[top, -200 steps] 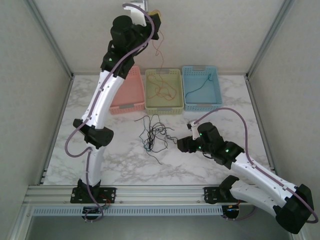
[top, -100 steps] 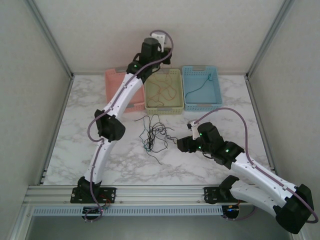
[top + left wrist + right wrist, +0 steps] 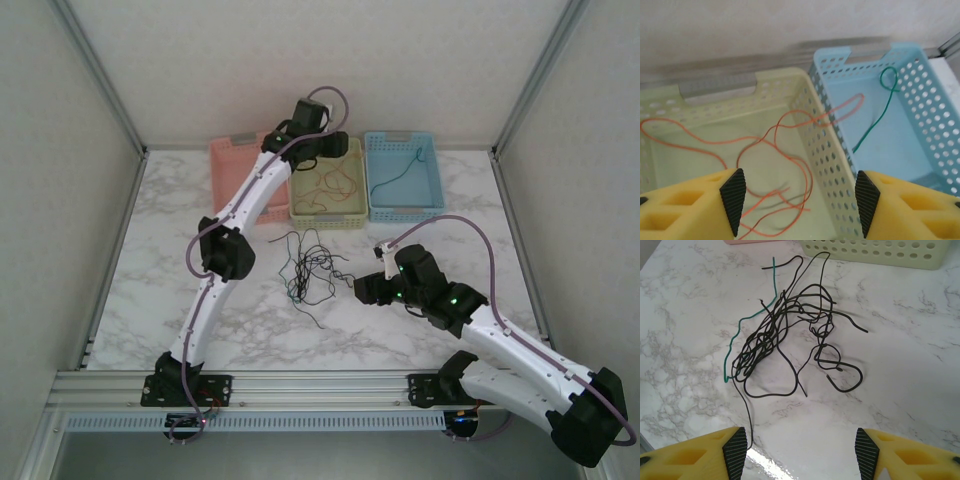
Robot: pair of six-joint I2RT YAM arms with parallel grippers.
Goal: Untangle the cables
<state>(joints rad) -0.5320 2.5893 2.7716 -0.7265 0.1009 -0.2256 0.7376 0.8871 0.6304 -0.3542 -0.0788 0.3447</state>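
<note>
L tool, jaws apart, is hovering over yellow basket containing orange cables. R tool, jaws apart, is hovering over black cables in front of basket.

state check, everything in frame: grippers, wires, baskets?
Left gripper: open, empty, above yellow basket.
Right gripper: open, empty, above table near tangle.
Black tangle: knotted, loose on table.
Teal wire: on table, at tangle's edge.
Orange wires: loose in yellow basket.
Green wire: lying in blue basket.
Pink basket: partly hidden by left arm; contents unclear.
</note>
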